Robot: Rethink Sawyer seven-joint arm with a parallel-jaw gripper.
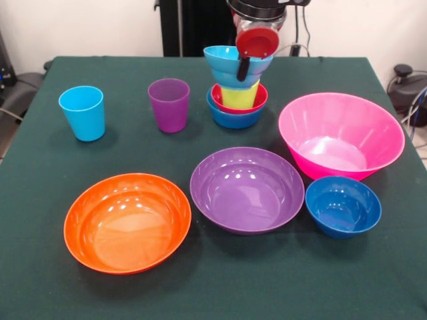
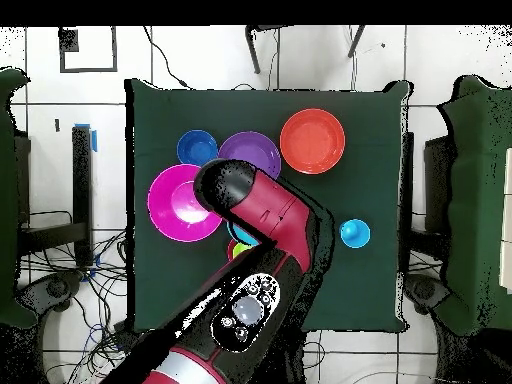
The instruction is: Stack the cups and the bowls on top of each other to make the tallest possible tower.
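Observation:
The tower stands at the table's far middle: a blue bowl (image 1: 233, 119) at the bottom, a red bowl (image 1: 259, 100) in it, a lime green cup (image 1: 239, 97), and a cyan bowl (image 1: 227, 63) uppermost, tilted. My gripper (image 1: 245, 67) comes down from above and is shut on the cyan bowl's rim, with one black finger (image 1: 243, 69) on its outer wall. The purple cup (image 1: 169, 104) and the light blue cup (image 1: 83, 112) stand to the left of the tower. In the overhead view my arm (image 2: 260, 215) hides the tower except for slivers of cyan and green.
A big pink bowl (image 1: 341, 135) sits to the right, with a small dark blue bowl (image 1: 343, 207) in front of it. A wide purple bowl (image 1: 247, 189) and a wide orange bowl (image 1: 127, 222) lie near the front edge.

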